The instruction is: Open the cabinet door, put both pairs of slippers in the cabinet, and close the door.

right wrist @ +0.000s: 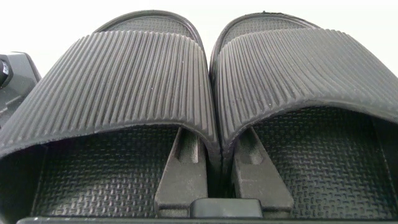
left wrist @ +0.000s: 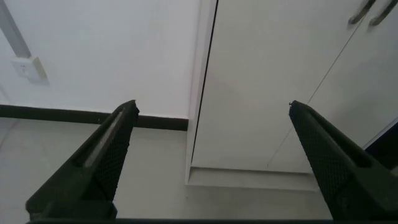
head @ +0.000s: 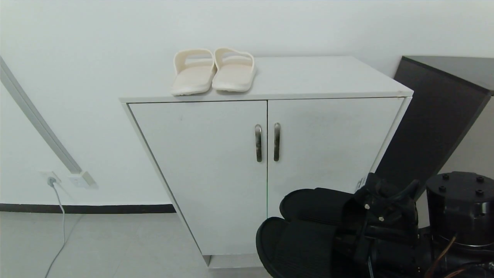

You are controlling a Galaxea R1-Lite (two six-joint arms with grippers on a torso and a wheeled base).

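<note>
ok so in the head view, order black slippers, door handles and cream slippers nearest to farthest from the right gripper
1. black slippers: held in the jaws of the right gripper, low right.
2. door handles: middle of the cabinet front, up and left of it.
3. cream slippers: on the cabinet top, left part, farthest.

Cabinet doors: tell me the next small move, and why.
Probably raise the left gripper to the left door handle. Both cabinet doors are shut, the right gripper is shut on the black slippers, and the left one hangs low with its fingers open and empty, so it looks like the free one for the pull.
</note>
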